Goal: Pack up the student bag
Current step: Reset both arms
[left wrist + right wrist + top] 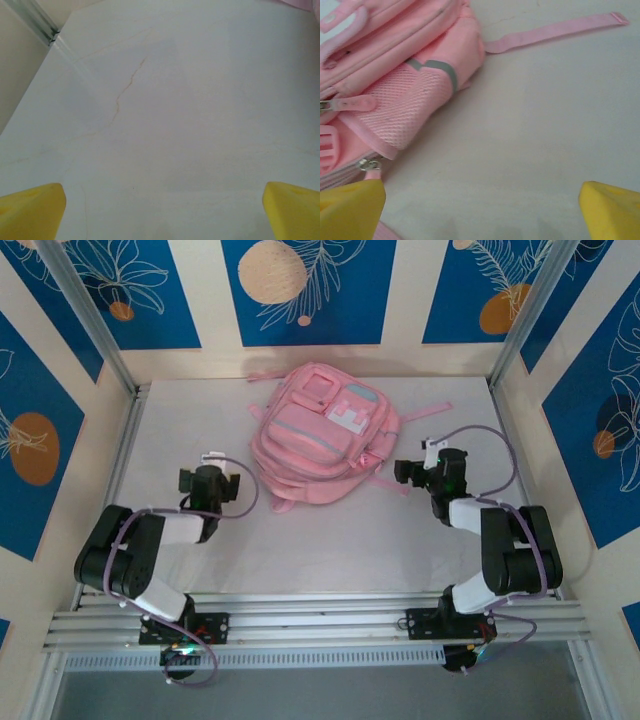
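Note:
The student bag (320, 435), a large pink backpack with grey-blue trim, lies flat at the back middle of the table. My left gripper (207, 483) hovers left of it, apart from it. In the left wrist view the left gripper (162, 212) is open, its yellow fingertips (30, 210) wide apart over bare table. My right gripper (422, 472) is by the bag's right side. In the right wrist view the right gripper (482, 212) is open and holds nothing. The bag's mesh side pocket (410, 107) and a zipper pull (369, 167) lie just above its left fingertip (350, 207).
A loose pink strap (555, 31) runs out over the white table (330, 540) to the bag's right. Metal frame posts (90, 315) and patterned walls (30, 440) close in the table on three sides. An aluminium rail (320, 620) carries both arm bases at the near edge.

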You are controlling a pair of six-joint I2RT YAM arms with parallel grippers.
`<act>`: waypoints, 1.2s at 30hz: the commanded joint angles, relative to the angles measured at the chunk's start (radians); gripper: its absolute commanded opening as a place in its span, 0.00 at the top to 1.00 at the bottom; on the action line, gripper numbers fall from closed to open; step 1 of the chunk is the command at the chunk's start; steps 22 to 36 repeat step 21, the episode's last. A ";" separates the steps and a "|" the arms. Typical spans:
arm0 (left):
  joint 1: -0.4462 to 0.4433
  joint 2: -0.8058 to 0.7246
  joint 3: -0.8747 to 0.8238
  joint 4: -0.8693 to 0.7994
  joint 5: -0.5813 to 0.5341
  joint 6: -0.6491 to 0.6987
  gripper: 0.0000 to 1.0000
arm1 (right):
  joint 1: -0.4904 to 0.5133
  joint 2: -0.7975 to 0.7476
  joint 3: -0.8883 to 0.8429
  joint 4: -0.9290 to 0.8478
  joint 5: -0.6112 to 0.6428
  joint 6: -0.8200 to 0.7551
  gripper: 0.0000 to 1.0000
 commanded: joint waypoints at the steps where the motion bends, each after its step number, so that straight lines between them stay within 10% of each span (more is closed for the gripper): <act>1: 0.066 -0.029 -0.090 0.272 0.176 0.000 0.00 | -0.027 0.005 -0.066 0.183 -0.092 0.045 0.01; 7: 0.119 0.031 -0.109 0.356 0.304 -0.018 0.00 | -0.012 0.024 -0.089 0.240 -0.069 0.032 0.01; 36: 0.116 0.031 -0.069 0.279 0.213 -0.042 0.00 | -0.012 0.025 -0.087 0.238 -0.072 0.031 0.01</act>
